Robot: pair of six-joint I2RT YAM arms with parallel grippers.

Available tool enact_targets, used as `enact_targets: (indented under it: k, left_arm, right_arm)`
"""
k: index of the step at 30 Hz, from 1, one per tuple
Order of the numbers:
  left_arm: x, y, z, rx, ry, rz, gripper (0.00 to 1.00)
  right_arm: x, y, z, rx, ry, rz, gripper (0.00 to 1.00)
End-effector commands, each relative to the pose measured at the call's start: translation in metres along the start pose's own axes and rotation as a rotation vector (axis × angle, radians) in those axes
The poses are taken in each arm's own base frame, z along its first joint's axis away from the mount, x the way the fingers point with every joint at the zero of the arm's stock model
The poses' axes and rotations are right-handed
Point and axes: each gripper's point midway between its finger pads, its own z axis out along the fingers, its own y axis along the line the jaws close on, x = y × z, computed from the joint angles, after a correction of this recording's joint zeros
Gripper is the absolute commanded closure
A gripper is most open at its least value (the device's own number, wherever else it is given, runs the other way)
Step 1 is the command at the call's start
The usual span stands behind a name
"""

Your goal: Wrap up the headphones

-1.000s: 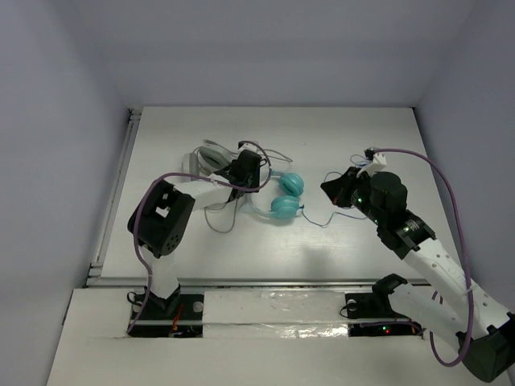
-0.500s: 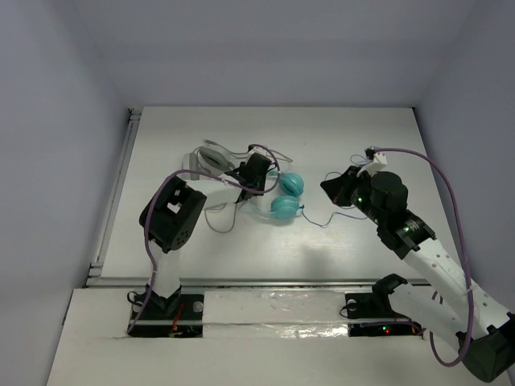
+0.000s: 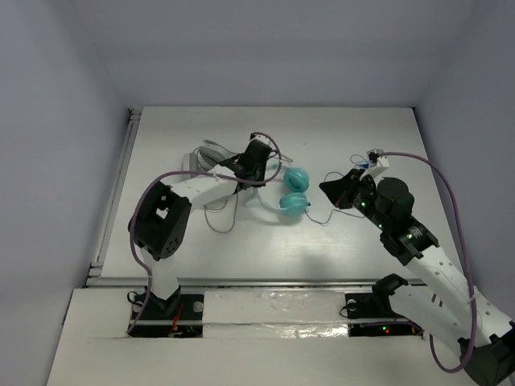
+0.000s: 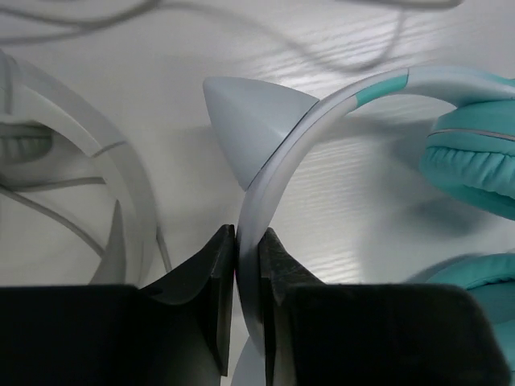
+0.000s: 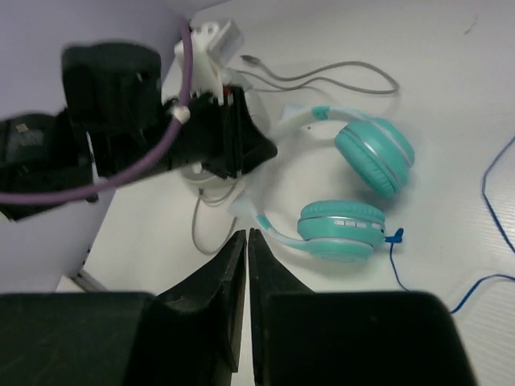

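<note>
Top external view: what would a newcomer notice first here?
The teal headphones stand out in the middle of the white table. The left end effector is clamped on their white headband. The right end effector hovers to their right, jaws together, near the thin blue cord.

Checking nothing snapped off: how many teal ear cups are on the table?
2. The far ear cup lies toward the back of the table; the near ear cup sits just in front of it. Both are in full view, none hidden.
</note>
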Motion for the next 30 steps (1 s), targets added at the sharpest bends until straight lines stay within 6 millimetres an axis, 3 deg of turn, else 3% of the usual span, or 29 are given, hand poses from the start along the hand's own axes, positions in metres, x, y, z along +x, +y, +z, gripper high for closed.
enact_targets:
  k: [1,2,3,5,8,9,12,14,15,18,19,21,23,25,27,30]
  left_arm:
    - [-0.101,-0.029,-0.08,0.16,-0.186,-0.023,1.0]
    - [-0.109,-0.03,-0.095,0.174,-0.187,-0.013,1.0]
    - [-0.135,-0.037,-0.115,0.209,-0.235,-0.014,1.0]
    - [-0.164,-0.041,-0.15,0.251,-0.282,0.011,1.0]
    - [-0.185,-0.033,-0.179,0.269,-0.311,0.03,1.0]
    - [-0.202,-0.029,-0.194,0.276,-0.35,0.026,1.0]
    - [-0.215,-0.024,-0.216,0.295,-0.376,0.034,1.0]
    - [-0.226,-0.009,-0.225,0.297,-0.408,0.009,1.0]
    - [-0.228,-0.012,-0.232,0.354,-0.409,0.005,1.0]
    - [-0.243,0.0,-0.253,0.399,-0.453,-0.029,1.0]
    - [-0.246,-0.003,-0.261,0.419,-0.465,-0.025,1.0]
    - [-0.254,0.006,-0.274,0.401,-0.494,-0.031,1.0]
    - [-0.26,0.01,-0.285,0.425,-0.521,-0.041,1.0]
    - [-0.264,0.007,-0.296,0.472,-0.538,-0.046,1.0]
    - [-0.273,0.008,-0.314,0.493,-0.582,-0.049,1.0]
    - [-0.282,0.004,-0.338,0.557,-0.625,-0.049,1.0]
  right_arm:
    - [-0.006,0.03,-0.008,-0.166,-0.03,-0.041,0.88]
    - [-0.006,0.032,-0.007,-0.172,-0.023,-0.046,0.86]
    - [-0.005,0.035,-0.007,-0.186,-0.012,-0.056,0.85]
    - [-0.008,0.048,-0.008,-0.254,-0.007,-0.08,0.8]
    - [-0.014,0.054,-0.01,-0.28,-0.026,-0.093,0.65]
    - [-0.02,0.057,-0.012,-0.281,-0.044,-0.098,0.56]
    - [-0.038,0.063,-0.019,-0.274,-0.099,-0.132,0.39]
    - [-0.048,0.064,-0.024,-0.267,-0.136,-0.143,0.34]
    - [-0.05,0.064,-0.024,-0.262,-0.145,-0.144,0.3]
    - [-0.056,0.059,-0.026,-0.222,-0.169,-0.143,0.3]
    - [-0.057,0.058,-0.026,-0.217,-0.175,-0.148,0.34]
    - [-0.052,0.057,-0.03,-0.218,-0.152,-0.157,0.52]
    - [-0.05,0.061,-0.032,-0.246,-0.146,-0.16,0.53]
    - [-0.048,0.06,-0.032,-0.24,-0.137,-0.158,0.48]
    - [-0.05,0.051,-0.032,-0.194,-0.163,-0.158,0.34]
    - [-0.058,0.043,-0.042,-0.164,-0.239,-0.144,0.27]
